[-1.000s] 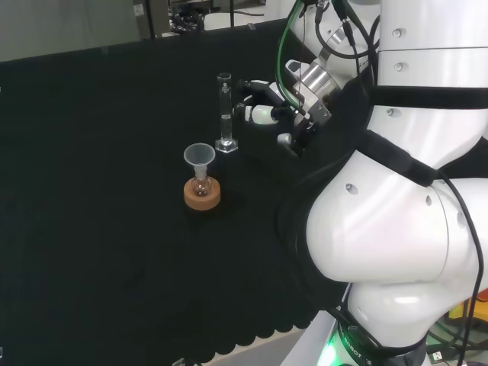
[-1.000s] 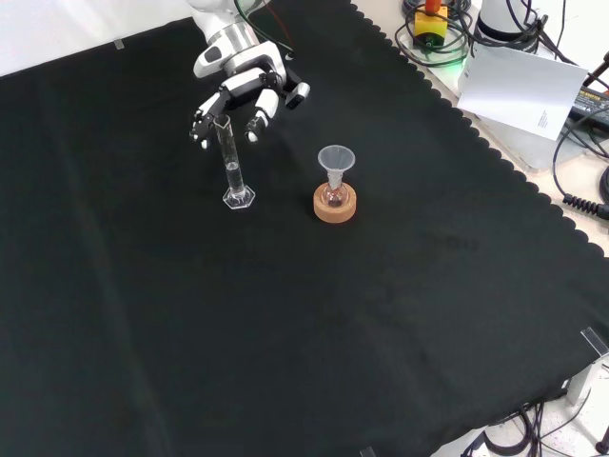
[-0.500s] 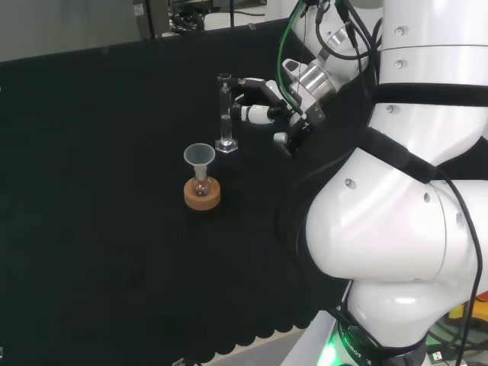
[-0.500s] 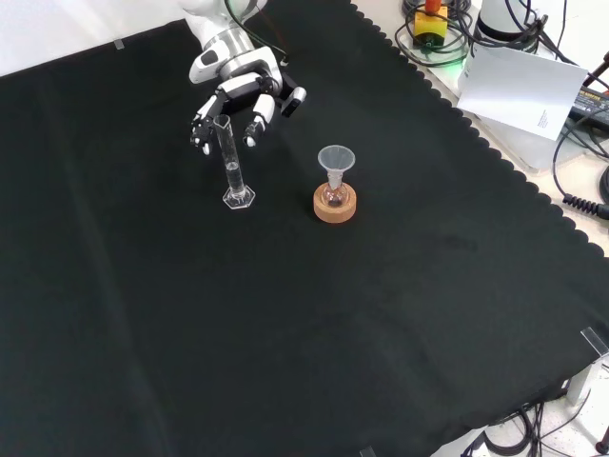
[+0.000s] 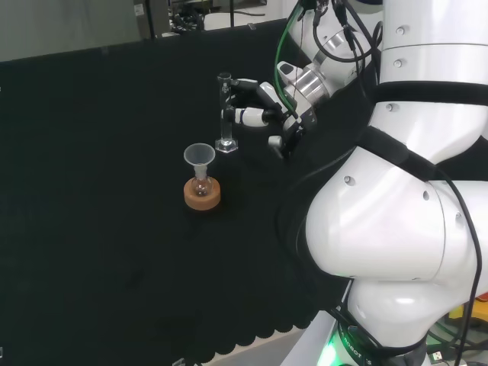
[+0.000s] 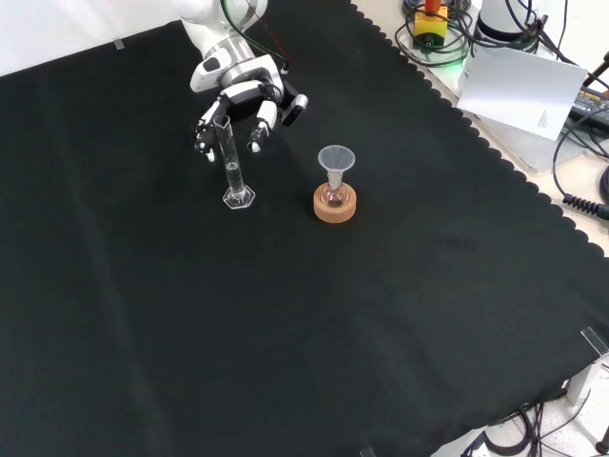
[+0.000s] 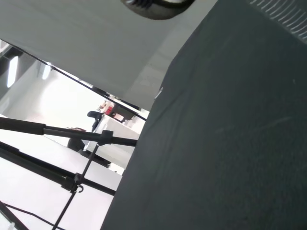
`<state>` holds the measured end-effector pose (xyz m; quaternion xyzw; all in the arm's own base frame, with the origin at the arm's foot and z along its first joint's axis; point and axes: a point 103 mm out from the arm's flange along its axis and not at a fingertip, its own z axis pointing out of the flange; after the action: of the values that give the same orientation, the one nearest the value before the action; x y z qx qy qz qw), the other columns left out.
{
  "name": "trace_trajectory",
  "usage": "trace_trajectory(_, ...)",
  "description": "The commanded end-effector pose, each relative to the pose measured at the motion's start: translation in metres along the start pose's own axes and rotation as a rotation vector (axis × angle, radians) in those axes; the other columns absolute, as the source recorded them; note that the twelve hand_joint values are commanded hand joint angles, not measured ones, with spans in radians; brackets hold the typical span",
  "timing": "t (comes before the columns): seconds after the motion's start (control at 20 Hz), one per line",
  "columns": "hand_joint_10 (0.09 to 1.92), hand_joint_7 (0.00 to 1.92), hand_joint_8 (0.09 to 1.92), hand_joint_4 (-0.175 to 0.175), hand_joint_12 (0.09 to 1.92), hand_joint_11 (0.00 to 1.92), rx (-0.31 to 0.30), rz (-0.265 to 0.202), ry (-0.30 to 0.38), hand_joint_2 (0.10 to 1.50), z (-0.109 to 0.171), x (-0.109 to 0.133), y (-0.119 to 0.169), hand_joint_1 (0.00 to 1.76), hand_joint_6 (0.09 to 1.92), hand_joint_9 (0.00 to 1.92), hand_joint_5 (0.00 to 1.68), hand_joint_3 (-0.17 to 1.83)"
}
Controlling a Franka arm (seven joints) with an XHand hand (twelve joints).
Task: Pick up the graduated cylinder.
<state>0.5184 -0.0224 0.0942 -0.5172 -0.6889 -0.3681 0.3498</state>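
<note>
Hand [image 6: 240, 98] moved closer, fingers spread around graduated cylinder [image 6: 231, 164], funnelled flask [image 6: 334, 181] on cork ring beside.

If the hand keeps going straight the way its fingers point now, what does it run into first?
The graduated cylinder. The hand sits just right of it in the head view, fingers reaching toward its upper tube. In the front view a fingertip overlaps the tube, so contact is probably close, though depth is uncertain.
</note>
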Motion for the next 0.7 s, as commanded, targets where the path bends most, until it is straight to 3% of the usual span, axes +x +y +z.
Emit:
trace_trajectory(0.05, 0.52, 0.52, 0.63, -0.048, 1.31, 0.34, -0.005, -0.008, 0.018, 0.96, 0.006, -0.001, 0.003, 1.11, 0.09, 0.69, 0.61, -0.17)
trace_trajectory(0.7, 0.51, 0.54, 0.62, -0.035, 1.31, 0.34, -0.032, -0.006, 0.049, 0.96, 0.028, -0.010, 0.010, 1.14, 0.12, 0.69, 0.67, -0.17)
